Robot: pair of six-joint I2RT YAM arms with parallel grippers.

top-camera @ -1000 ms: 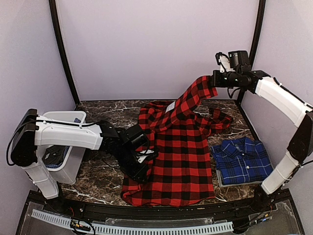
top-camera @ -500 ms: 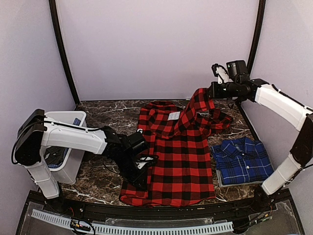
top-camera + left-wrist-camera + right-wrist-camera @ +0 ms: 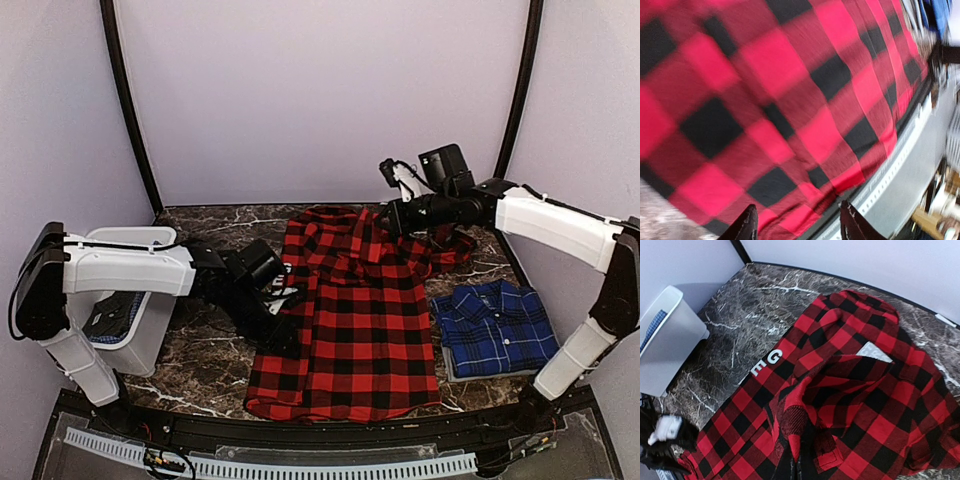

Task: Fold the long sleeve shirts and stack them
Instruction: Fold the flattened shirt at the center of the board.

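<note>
The spread shirt (image 3: 360, 320) lies between bin (image 3: 150, 340), left, and folded shirt (image 3: 495, 330), right

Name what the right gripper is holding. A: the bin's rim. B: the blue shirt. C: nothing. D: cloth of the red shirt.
D: the right gripper is shut on red checked cloth, lifted above the spread red shirt. The blue shirt lies folded well apart from it.

A lab test booth — plain lilac walls (image 3: 320, 90), black corner poles (image 3: 127, 100), marble-patterned tabletop (image 3: 220, 225).
</note>
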